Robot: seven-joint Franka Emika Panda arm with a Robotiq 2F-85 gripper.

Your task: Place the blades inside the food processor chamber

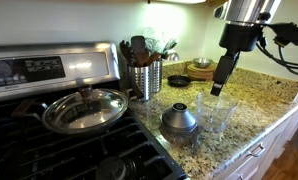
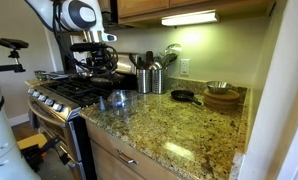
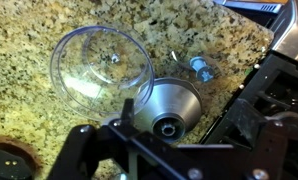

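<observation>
Gripper released; hanging above food processor chamber (image 1: 217, 112), upright on granite counter (image 1: 261, 95); blades too slim to make out; just beside chamber, grey dome (image 1: 179, 120); farther off, utensil canister (image 1: 144, 78), lidded pan (image 1: 84, 108).

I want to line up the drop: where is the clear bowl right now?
In an exterior view the clear bowl stands on the granite counter, close beside the grey dome, on its picture-right; the stove lies to the picture-left of the dome.
</observation>
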